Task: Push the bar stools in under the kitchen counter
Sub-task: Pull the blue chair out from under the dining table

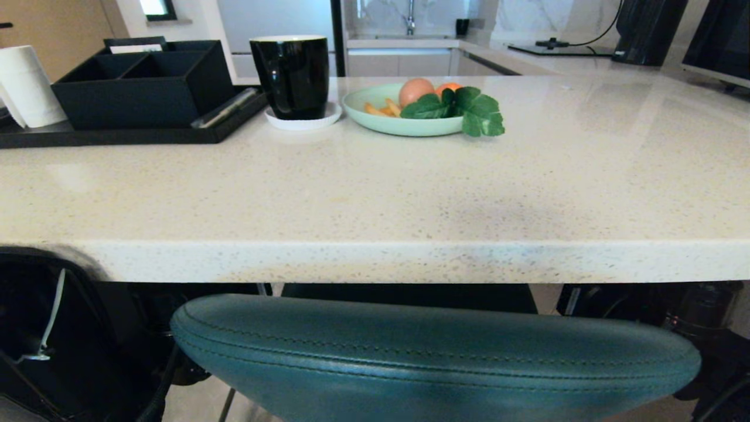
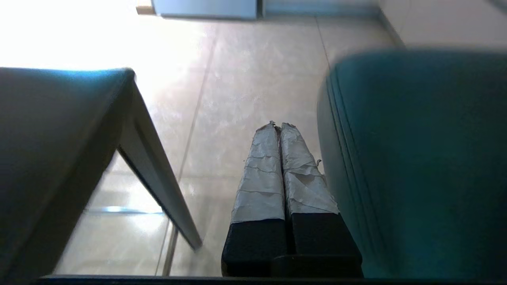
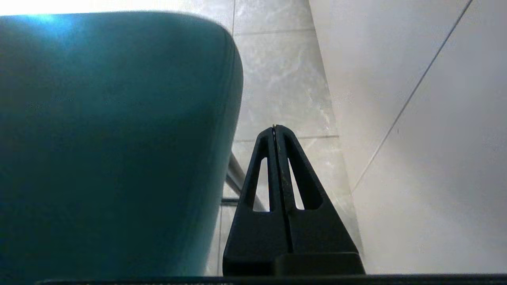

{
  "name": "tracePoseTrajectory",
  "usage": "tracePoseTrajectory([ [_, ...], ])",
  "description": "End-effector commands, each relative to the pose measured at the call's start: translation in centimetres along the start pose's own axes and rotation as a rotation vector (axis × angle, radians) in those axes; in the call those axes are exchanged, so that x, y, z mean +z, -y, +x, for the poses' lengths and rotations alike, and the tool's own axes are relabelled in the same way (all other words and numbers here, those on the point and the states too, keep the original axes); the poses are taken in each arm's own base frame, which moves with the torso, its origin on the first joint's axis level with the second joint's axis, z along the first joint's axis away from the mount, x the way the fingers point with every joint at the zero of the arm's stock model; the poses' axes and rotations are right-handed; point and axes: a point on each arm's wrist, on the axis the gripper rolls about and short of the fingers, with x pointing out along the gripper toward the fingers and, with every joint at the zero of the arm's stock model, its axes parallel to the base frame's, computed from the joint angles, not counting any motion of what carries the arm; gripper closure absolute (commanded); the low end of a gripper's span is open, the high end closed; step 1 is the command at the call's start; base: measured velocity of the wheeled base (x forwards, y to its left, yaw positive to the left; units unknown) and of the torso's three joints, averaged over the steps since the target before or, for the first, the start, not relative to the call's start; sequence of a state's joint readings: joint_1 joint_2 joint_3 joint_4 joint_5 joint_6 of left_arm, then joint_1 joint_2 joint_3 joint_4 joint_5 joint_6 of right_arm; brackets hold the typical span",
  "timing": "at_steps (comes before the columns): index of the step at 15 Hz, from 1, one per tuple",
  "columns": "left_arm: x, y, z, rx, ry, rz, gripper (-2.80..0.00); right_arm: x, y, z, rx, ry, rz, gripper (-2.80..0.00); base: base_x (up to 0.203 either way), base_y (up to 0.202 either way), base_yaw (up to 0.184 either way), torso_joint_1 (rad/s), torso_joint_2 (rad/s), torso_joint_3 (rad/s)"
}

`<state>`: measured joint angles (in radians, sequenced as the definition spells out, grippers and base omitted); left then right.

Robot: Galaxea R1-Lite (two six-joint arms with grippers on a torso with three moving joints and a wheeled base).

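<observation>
Grippers flank our landmark, the teal padded stool with stitched curved back (image 1: 433, 357): left gripper (image 2: 280, 126) and right gripper (image 3: 275, 127) pinched shut, holding nothing, likely for pushing it beneath the speckled white stone kitchen counter (image 1: 375, 261) just beyond.

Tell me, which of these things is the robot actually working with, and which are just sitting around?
Part of the job:
teal stool
grey stool
kitchen counter
left gripper, shut beside the teal stool
right gripper, shut beside it too

Just lying about:
black mug
green plate of food
black organiser tray
white roll
</observation>
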<state>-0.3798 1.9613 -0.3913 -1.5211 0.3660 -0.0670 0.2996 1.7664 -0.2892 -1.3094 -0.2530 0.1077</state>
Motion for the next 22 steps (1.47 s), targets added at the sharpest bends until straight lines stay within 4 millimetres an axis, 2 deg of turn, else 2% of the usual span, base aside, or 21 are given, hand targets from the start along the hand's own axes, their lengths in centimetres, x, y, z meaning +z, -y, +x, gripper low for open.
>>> tracePoseTrajectory([
  [1,0.6,-0.2,0.6,0.015,0.034,-0.014,0.00,0.3,-0.1,0.2,0.000,0.016,0.007,0.00,0.000,0.000,0.000,0.000,0.00,0.000],
  [4,1.2,-0.2,1.1,0.020,0.064,-0.025,0.00,1.1,-0.2,0.7,-0.011,0.056,0.034,0.00,0.000,0.000,0.000,0.000,0.00,0.000],
  [8,2.0,-0.1,1.8,0.024,0.104,-0.035,0.00,1.4,-0.3,0.8,-0.015,0.065,0.038,0.00,0.000,0.000,0.000,0.000,0.00,0.000],
  [13,2.1,0.2,1.7,0.018,0.105,-0.033,0.00,1.3,-0.5,0.7,-0.005,0.066,0.036,0.00,0.000,0.000,0.000,0.000,0.00,0.000],
  [19,0.1,3.3,-1.3,-0.079,0.015,-0.001,0.00,-0.2,-1.6,-0.7,0.037,0.011,0.019,0.00,0.000,0.000,0.000,0.000,0.00,0.000],
  [22,0.0,3.3,-1.5,-0.079,0.010,-0.001,0.00,-0.4,-1.5,-0.9,0.034,0.001,0.026,0.00,0.000,0.000,0.000,0.000,0.00,0.000],
])
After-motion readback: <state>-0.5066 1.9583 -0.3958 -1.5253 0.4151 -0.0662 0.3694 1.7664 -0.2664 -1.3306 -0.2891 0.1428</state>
